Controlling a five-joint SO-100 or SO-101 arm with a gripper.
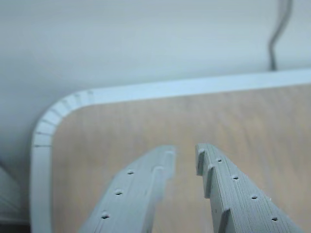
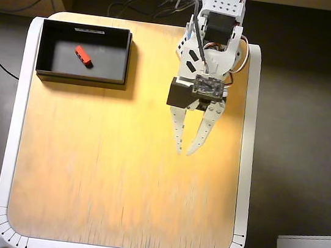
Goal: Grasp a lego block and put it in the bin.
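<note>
In the overhead view, the lego block is lying inside the bin at the table's far left, so the task looks finished. The gripper is hanging over the bare right side, fingers slightly parted, holding nothing.

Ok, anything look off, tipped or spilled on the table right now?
Nothing stands out. The red block lies flat on the floor of the black bin, which sits squarely at the table's far left corner in the overhead view. The gripper hangs open and empty above bare wood.
</note>
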